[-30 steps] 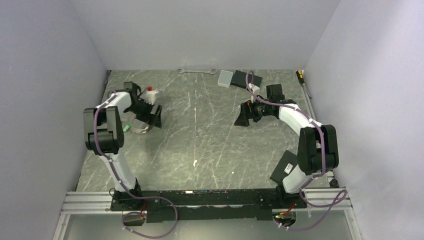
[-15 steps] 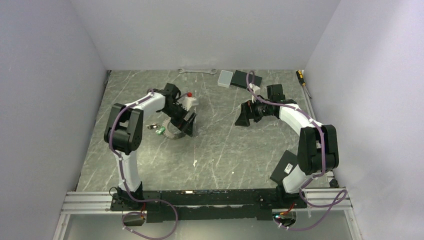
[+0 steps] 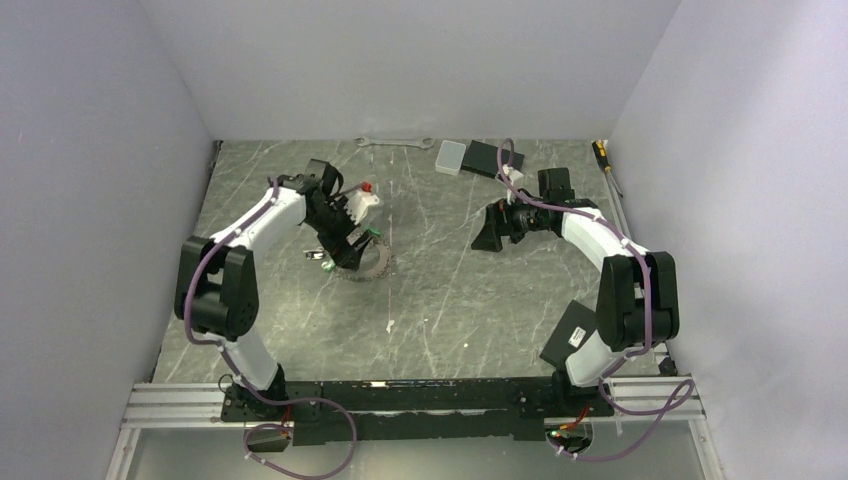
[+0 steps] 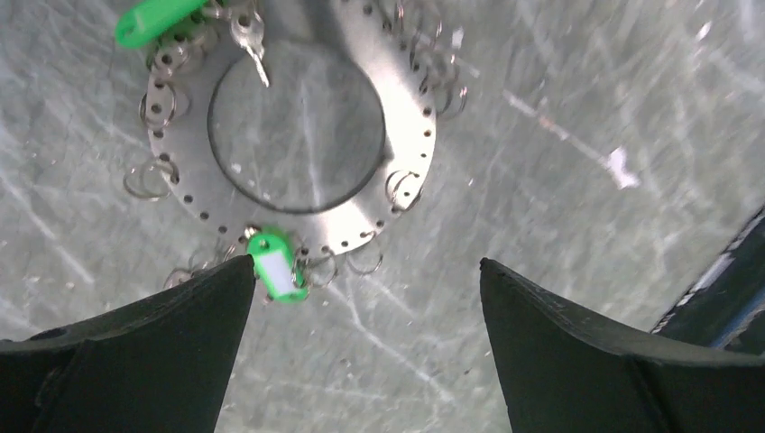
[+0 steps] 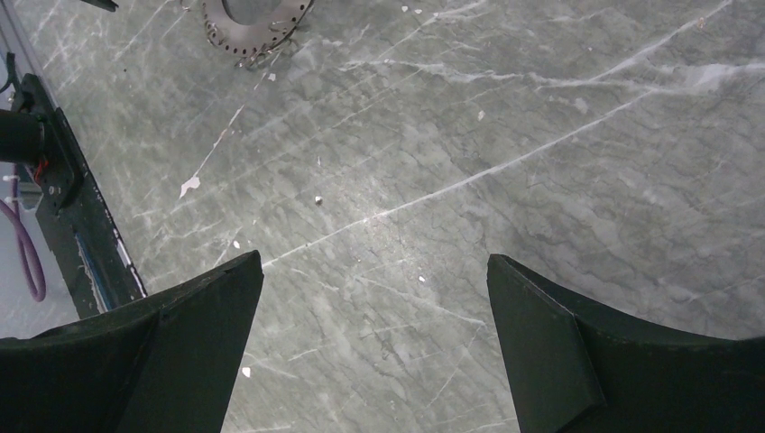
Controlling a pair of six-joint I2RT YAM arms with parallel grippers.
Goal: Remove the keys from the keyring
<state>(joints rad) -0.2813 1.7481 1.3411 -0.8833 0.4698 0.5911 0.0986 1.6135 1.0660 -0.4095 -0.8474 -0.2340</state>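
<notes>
Hovering over keyring (image 4: 410, 117): left hand (image 4: 365, 271) wide open, holding nothing | right hand (image 5: 373, 271) wide open, holding nothing

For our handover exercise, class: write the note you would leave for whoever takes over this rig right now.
Left hand: open, poised over the keyring, holding nothing.
Right hand: open, over the table, holding nothing.
Keyring lies flat on the table; a key and two green tags hang on it.
Done: nothing visibly removed.
Left: grip the ring, take off every key.
</notes>
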